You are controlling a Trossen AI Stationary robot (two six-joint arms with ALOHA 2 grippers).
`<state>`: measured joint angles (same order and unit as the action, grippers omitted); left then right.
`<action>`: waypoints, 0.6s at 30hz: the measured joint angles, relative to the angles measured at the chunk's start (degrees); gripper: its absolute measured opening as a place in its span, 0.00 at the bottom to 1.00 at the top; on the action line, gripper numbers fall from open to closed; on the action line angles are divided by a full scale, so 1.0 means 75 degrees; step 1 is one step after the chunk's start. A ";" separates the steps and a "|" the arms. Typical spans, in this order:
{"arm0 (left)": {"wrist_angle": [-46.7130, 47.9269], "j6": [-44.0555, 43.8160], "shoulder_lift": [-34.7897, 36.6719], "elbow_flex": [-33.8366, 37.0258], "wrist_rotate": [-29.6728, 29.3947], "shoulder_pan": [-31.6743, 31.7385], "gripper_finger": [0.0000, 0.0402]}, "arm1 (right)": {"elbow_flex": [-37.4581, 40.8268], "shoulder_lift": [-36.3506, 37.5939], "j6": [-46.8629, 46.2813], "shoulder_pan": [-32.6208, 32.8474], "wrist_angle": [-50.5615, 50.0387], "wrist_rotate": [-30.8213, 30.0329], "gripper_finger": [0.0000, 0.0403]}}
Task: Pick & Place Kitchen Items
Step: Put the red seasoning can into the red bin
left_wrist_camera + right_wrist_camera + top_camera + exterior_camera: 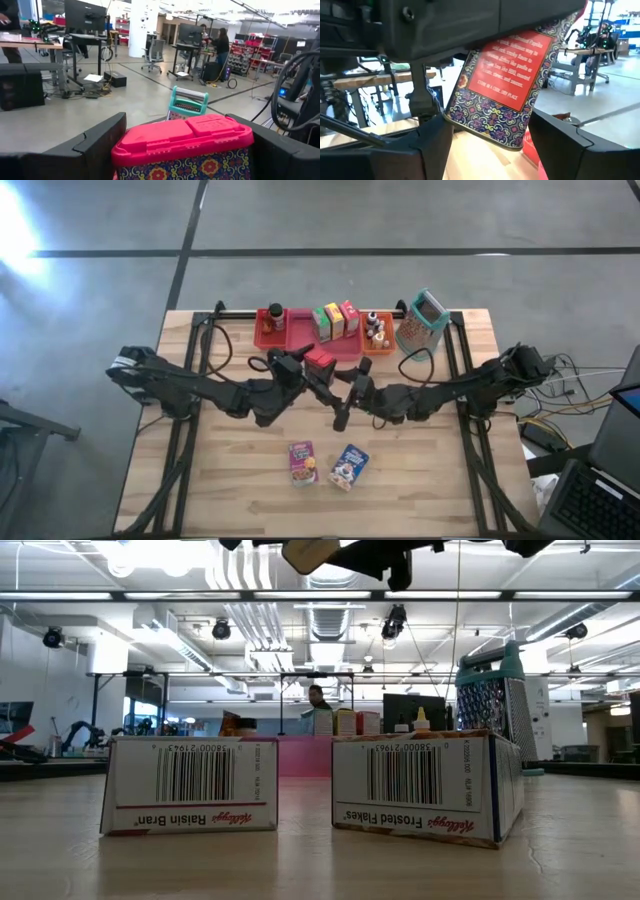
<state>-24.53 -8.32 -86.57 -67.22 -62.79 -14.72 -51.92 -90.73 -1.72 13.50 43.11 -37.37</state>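
The table (250, 500) is spanned by both arms, which meet above its middle. A red-lidded patterned box (185, 147) is gripped between the fingers of the left gripper (312, 376), raised off the wood. The right gripper (487, 137) is set around the box's lower end, its jaws parted, contact not discernible.

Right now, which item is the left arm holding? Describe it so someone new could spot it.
Start at the red tray bin along the table's back edge; just in front of it the two arms meet mid-table. There the left gripper holds a small box between its fingers, with the right gripper closing in on it. Unlike the cereal boxes nearby, it has a pink-red flip lid and a floral-patterned body.
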 joint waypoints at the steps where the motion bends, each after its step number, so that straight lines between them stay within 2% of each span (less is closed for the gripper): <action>1: -0.0051 0.0027 -0.0002 0.0000 -0.0005 0.0001 0.82 | 0.0000 -0.0012 -0.0001 0.0000 0.0058 0.0050 0.60; 6: -0.0070 0.0164 -0.0002 0.0000 -0.0072 0.0020 0.82 | 0.0000 -0.0016 -0.0005 0.0006 0.0160 0.0677 0.56; 11: -0.0035 0.0351 -0.0017 0.0000 -0.0036 0.0023 0.82 | -0.0006 -0.0016 -0.0316 0.0017 0.0052 0.0795 0.55; 18: -0.0006 0.0650 -0.0020 0.0003 -0.0003 0.0026 0.82 | -0.0015 -0.0010 -0.0872 0.0017 -0.0047 0.1367 0.59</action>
<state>-24.58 -3.45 -86.72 -67.20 -62.81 -14.52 -52.03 -90.80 -8.26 13.63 42.76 -27.12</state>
